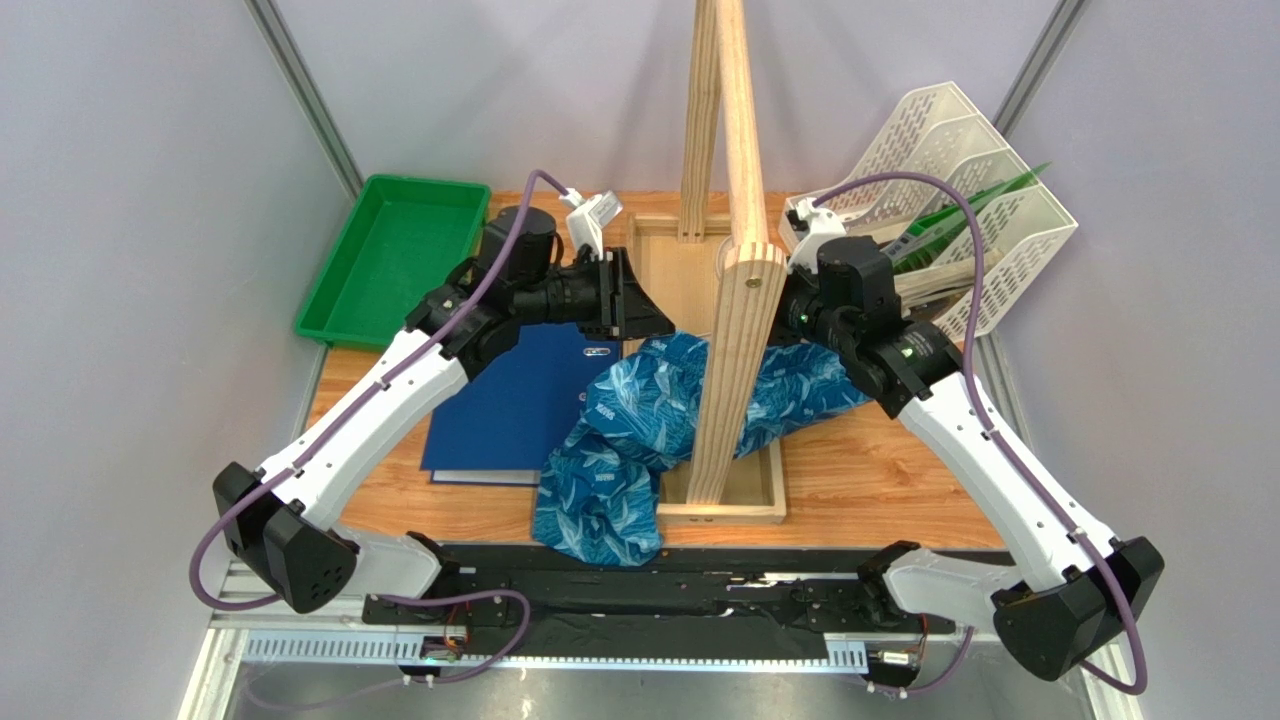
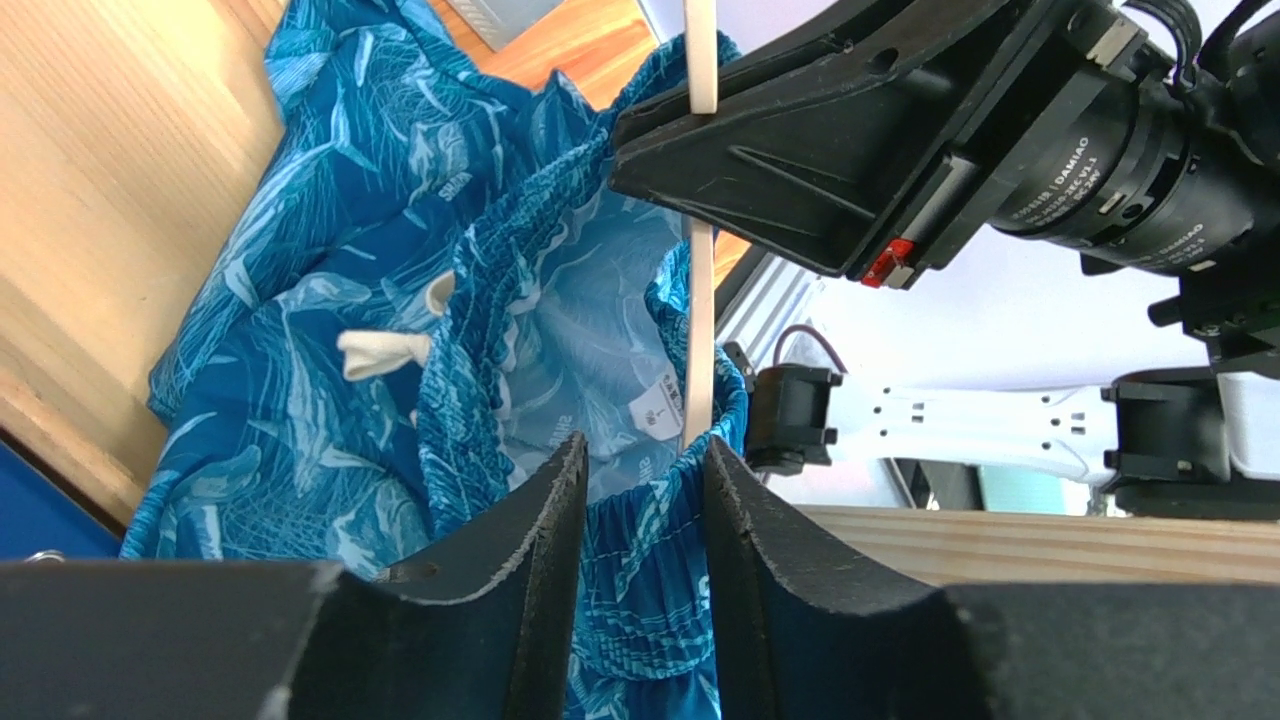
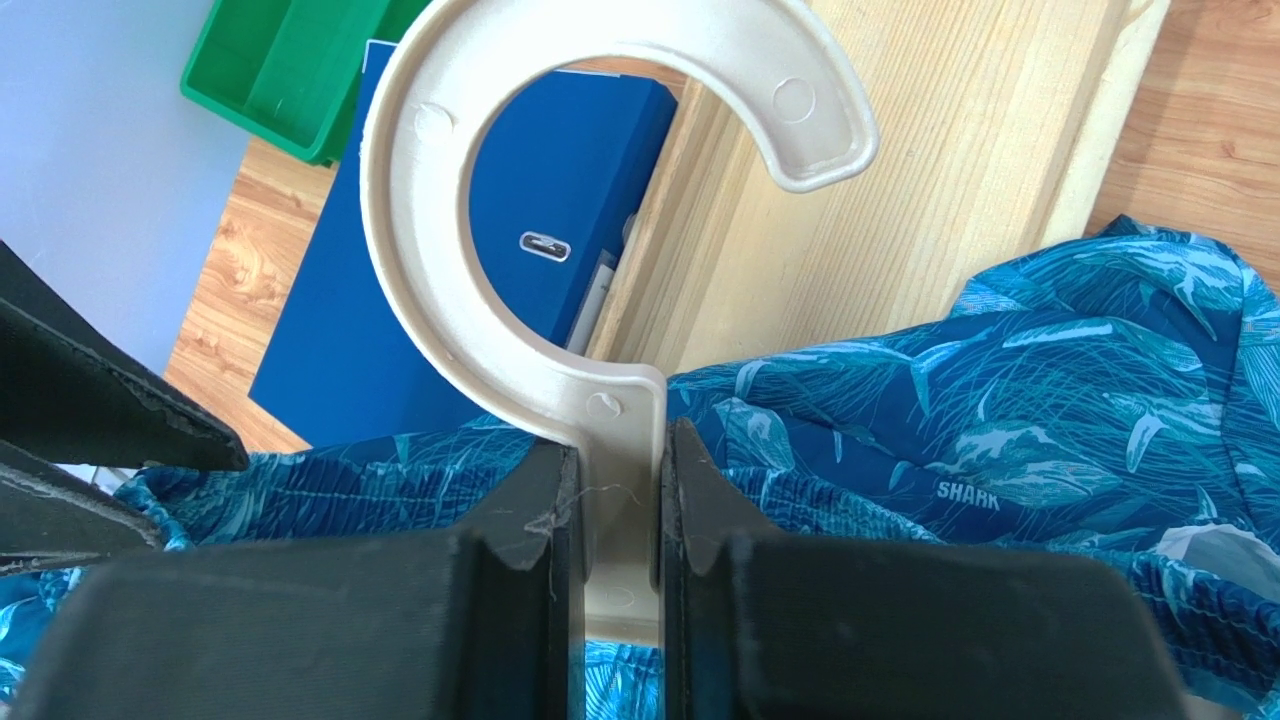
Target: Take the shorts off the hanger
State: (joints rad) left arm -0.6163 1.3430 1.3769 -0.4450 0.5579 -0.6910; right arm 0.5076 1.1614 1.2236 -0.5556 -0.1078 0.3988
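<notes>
The blue wavy-print shorts [image 1: 646,435] lie bunched over the base of the wooden stand, and their waistband is still round the hanger. My left gripper [image 2: 643,465] is closing on the shorts' waistband [image 2: 661,510], with fabric filling the narrow gap between its fingers. My right gripper [image 3: 613,465] is shut on the neck of the pale hanger [image 3: 451,180], just below its hook. In the left wrist view the hanger's thin bar [image 2: 700,330] runs inside the waistband, under the right gripper's black finger [image 2: 812,135]. In the top view the hanger is hidden behind the stand.
A tall wooden stand [image 1: 736,300] rises between the two arms, with its base frame [image 1: 751,503] under the shorts. A dark-blue binder [image 1: 511,405] lies to the left, a green tray [image 1: 394,255] at the back left, and a white file rack [image 1: 962,195] at the back right.
</notes>
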